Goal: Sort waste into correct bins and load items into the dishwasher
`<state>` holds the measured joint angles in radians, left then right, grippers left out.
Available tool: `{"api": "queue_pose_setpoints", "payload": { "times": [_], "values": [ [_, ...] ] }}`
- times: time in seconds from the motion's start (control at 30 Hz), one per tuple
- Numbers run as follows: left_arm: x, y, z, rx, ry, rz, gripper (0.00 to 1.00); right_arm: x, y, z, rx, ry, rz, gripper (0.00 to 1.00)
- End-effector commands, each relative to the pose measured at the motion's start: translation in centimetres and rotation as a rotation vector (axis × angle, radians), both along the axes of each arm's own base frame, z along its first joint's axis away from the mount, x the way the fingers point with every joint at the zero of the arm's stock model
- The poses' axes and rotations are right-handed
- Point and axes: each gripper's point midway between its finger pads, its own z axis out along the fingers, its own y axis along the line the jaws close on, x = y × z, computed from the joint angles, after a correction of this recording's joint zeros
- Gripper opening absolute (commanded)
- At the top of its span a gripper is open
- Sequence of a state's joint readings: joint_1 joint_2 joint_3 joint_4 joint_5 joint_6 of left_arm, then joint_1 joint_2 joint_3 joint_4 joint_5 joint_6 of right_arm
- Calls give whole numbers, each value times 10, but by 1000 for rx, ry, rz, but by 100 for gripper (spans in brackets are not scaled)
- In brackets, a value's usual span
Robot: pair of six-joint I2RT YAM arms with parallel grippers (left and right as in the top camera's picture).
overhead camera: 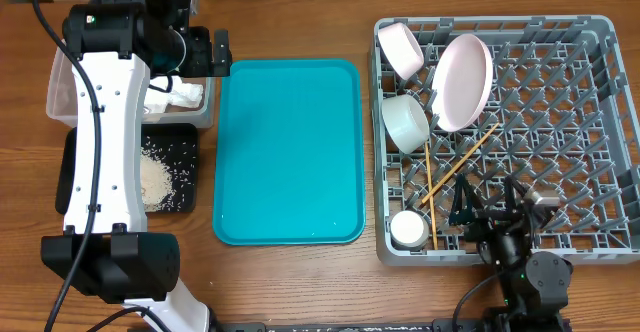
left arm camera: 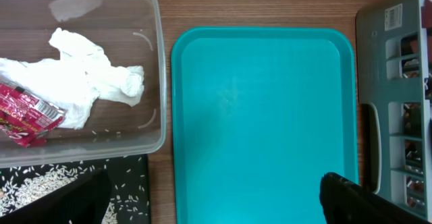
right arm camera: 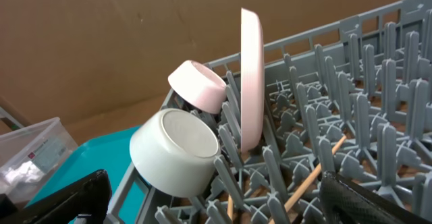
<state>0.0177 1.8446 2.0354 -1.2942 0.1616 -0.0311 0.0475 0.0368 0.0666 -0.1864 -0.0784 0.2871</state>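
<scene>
The grey dish rack (overhead camera: 590,122) holds two white bowls (overhead camera: 400,50) (overhead camera: 406,122), a white plate (overhead camera: 462,82) on edge, a small cup (overhead camera: 408,230) and wooden chopsticks (overhead camera: 450,177). In the right wrist view I see the bowls (right arm camera: 177,150) (right arm camera: 197,84), the plate (right arm camera: 251,75) and a chopstick (right arm camera: 312,177). The clear tub (left arm camera: 152,62) holds the white napkin (left arm camera: 94,72) and the red wrapper (left arm camera: 23,113). The black tray (overhead camera: 75,167) holds rice (overhead camera: 155,177). My left gripper (left arm camera: 216,200) is open and empty above the tub's near corner. My right gripper (overhead camera: 492,210) is open and empty over the rack's front edge.
The flat teal tray (overhead camera: 288,152) lies bare between the bins and the rack; it also shows in the left wrist view (left arm camera: 263,116). Wooden table all round. A brown cardboard wall stands behind the rack in the right wrist view (right arm camera: 101,42).
</scene>
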Motion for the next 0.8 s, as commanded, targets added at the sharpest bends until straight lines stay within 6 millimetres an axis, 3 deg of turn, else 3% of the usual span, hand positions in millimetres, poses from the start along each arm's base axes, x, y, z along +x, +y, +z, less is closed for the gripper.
{"api": "queue_pose_setpoints", "payload": {
  "times": [0.0,0.77],
  "values": [
    [2,0,3,-10,-8,6,100,0,-2,1,-6,-23,-8,100],
    [2,0,3,-10,-8,5,100,3,-6,5,-4,-84,-37,100]
  ]
}}
